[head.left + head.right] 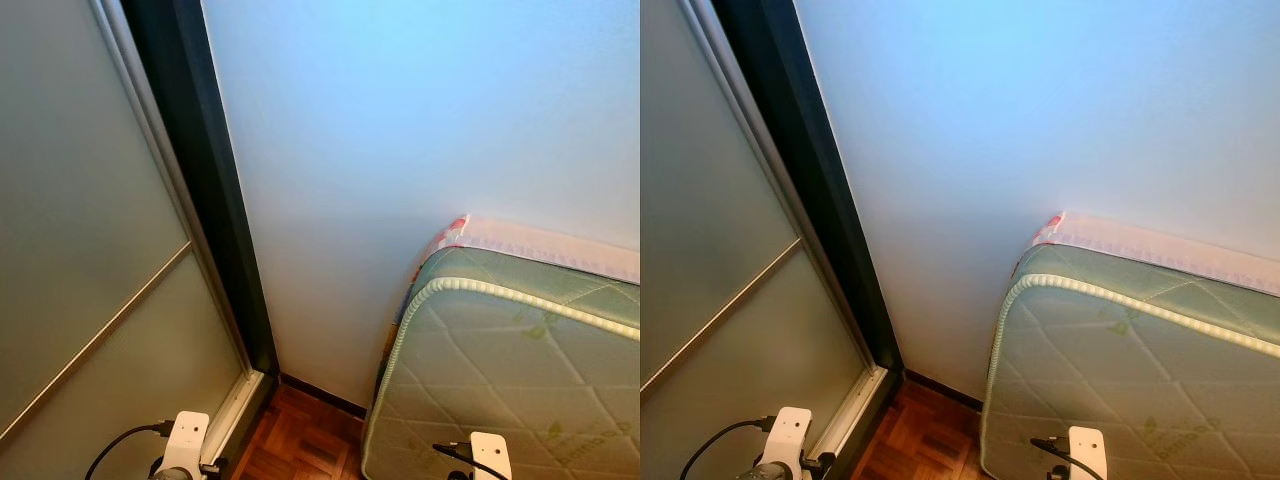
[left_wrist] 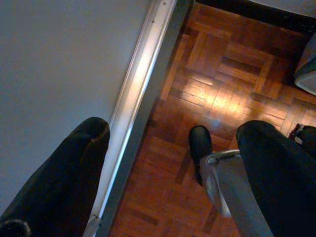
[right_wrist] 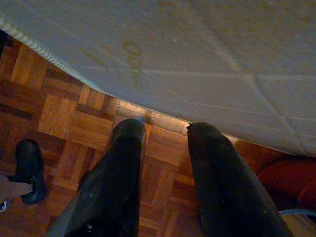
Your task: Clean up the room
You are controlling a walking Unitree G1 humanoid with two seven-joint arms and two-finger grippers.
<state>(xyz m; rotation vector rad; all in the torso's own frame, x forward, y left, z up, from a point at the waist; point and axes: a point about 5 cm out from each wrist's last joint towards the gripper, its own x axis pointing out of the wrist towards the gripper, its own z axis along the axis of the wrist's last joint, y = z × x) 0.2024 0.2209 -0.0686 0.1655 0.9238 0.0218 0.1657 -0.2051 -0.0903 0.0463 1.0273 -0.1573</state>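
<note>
Corner of the room, seen from my head. A pale wall (image 1: 400, 150) fills the middle. On my left stands a frosted sliding door (image 1: 80, 250) with a dark frame (image 1: 215, 200) and a silver track (image 2: 136, 94) at its foot. On my right a green quilted mattress (image 1: 510, 380) leans upright against the wall, its corded edge curving down to the floor; a pink-patterned layer (image 1: 540, 245) shows behind its top edge. A strip of parquet (image 1: 300, 440) lies between door and mattress, blocked ahead by the wall and its dark skirting (image 1: 320, 392).

Arms. Both hang low; the white wrist mounts with black cables show at the bottom of the head views.

Left gripper (image 2: 173, 143): fingers spread wide, holding nothing, over the parquet beside the door track. One finger (image 2: 64, 173) lies over the door side, the other over the floor. My black foot (image 2: 200, 143) and silver leg stand between them.

Right gripper (image 3: 165, 131): fingers apart, empty, tips just short of the mattress's lower edge. A red object (image 3: 289, 180) lies on the floor by the mattress; what it is cannot be told.
</note>
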